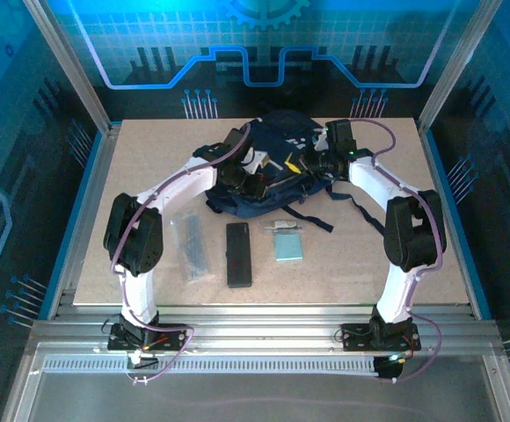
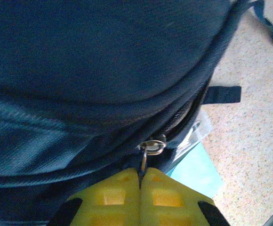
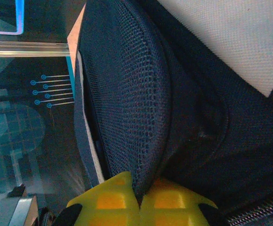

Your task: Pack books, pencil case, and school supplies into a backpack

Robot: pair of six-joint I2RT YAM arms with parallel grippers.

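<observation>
Yellow ribbed pads of the left gripper (image 2: pixel 140 181) are pressed flat together, pinching the thin stem of a small silver metal zipper pull (image 2: pixel 151 147) on the big navy-blue fabric backpack (image 2: pixel 103 56). The grip sits right at the pad tips, with very little metal between them. On the other side, the right gripper (image 3: pixel 140 190) has the same yellow pads, clamped shut on the edge of the bag's dark mesh panel (image 3: pixel 127 99). The bag lies at the far middle of the pale speckled table (image 1: pixel 352 272), with one arm reaching in from each side.

Waiting nearer the arm bases, clear of the bag:
- translucent grey ruler-like strip (image 1: pixel 189 249)
- long matte black pencil case (image 1: pixel 238 254), just beside the strip
- small light-blue rectangular pad (image 1: pixel 287 247)
- small clear plastic packet, between the pad and the bag

My read is that the step is unzipping: the left arm drives the slider and the right arm anchors the fabric.

How to do it well:
- Pull along the line of the zip track, not up or outward, or the slider will likely jam on the curved seam.
- Hold the mesh side firm and a bit away from the pull, so the teeth lie taut and the bag doesn't drag across the table.
- Go slow, because the tip-only pinch could slip off the stem.
- Run the zip far enough that the mouth takes the long case and strip without snagging.
</observation>
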